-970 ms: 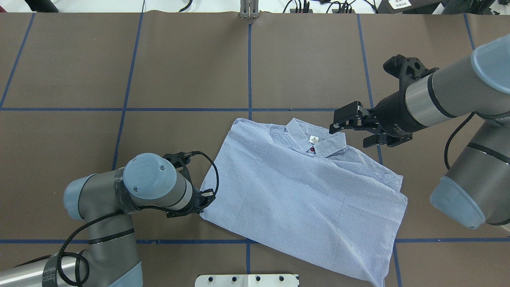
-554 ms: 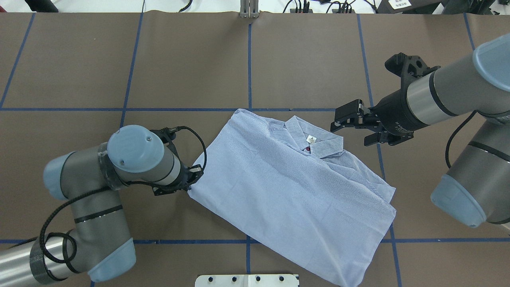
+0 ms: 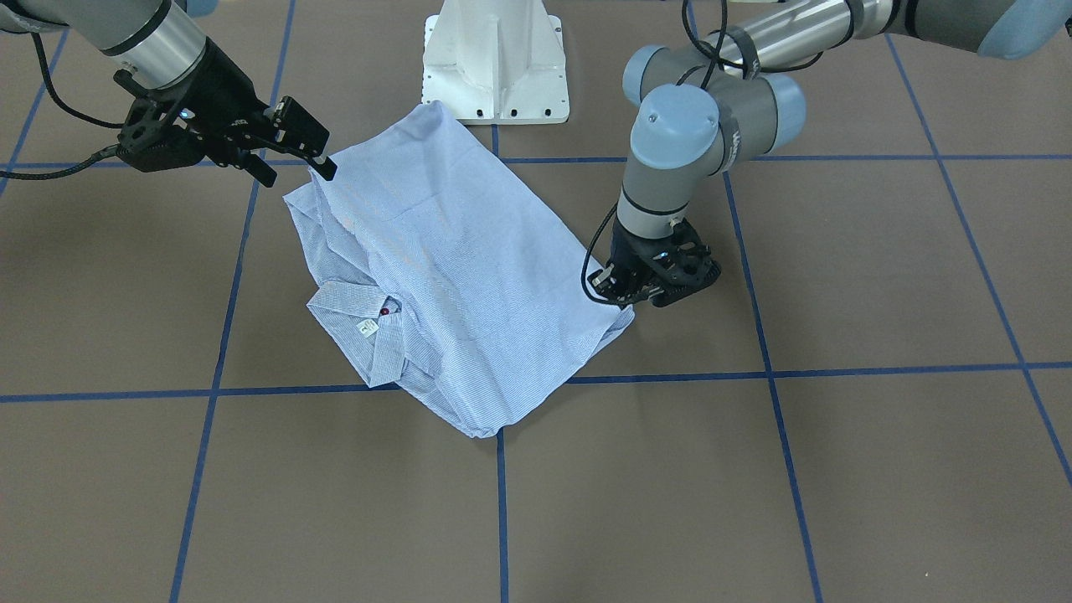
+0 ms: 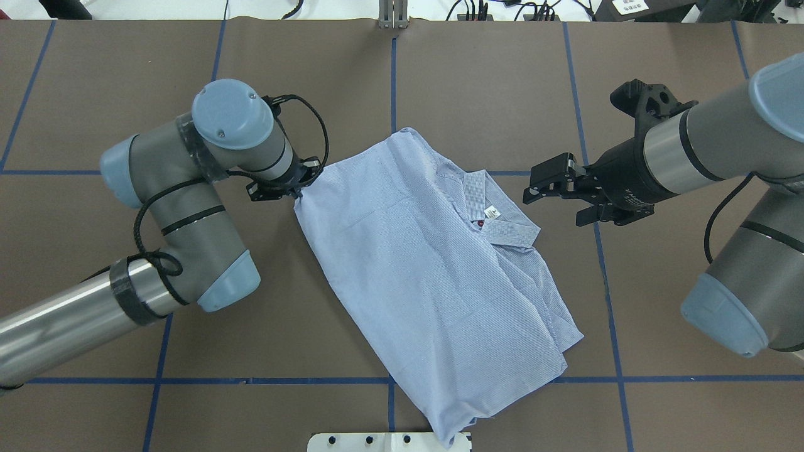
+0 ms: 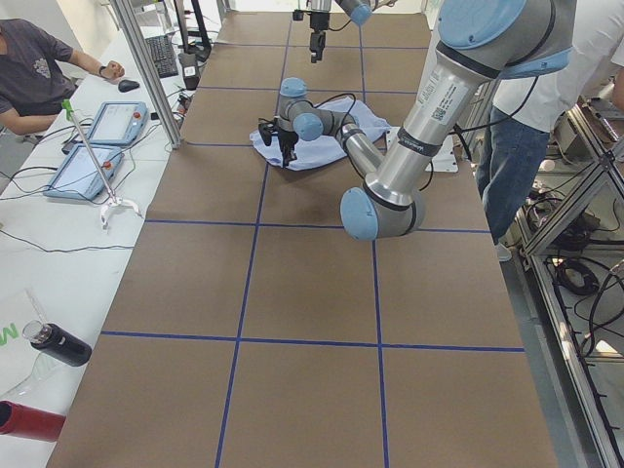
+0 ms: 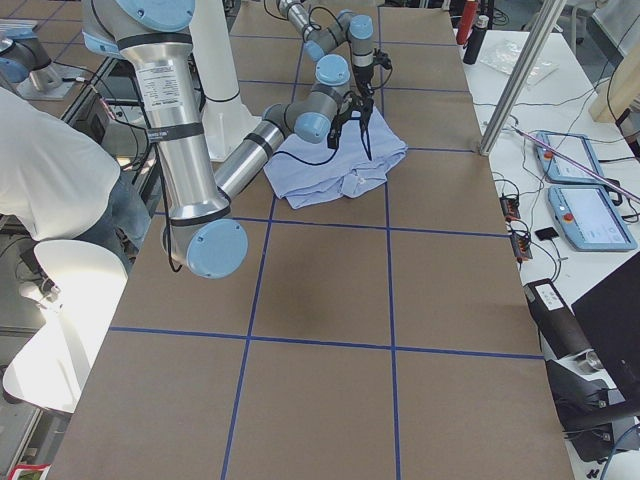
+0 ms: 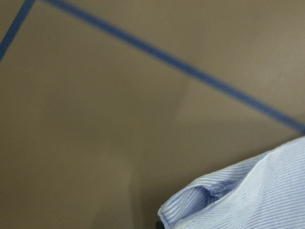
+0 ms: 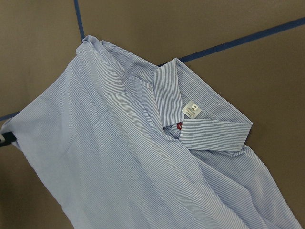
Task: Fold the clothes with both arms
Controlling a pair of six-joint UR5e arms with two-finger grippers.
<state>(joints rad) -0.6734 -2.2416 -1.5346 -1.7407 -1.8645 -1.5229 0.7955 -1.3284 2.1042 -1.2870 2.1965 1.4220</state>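
We see the striped shirt (image 4: 427, 276) lying mid-desk (image 4: 282, 339), one corner clamped in the left pincer (image 4: 297, 190).
Folded into a long, soft slab of fine blue-and-white stripes, it runs from 11 to 5 o'clock in the overhead view, with the collar (image 4: 502, 223), white label (image 4: 491, 213) and dark red button (image 4: 481, 222) toward 2 o'clock. Since a second ago the left pincer has swung its corner from 8 up to 10 o'clock, turning the whole shirt. The right pincer (image 4: 556, 202) hovers with jaws apart at 3 o'clock, just off the collar, hardly moved. The desk is matte brown, gridded with blue tape (image 4: 251, 380).
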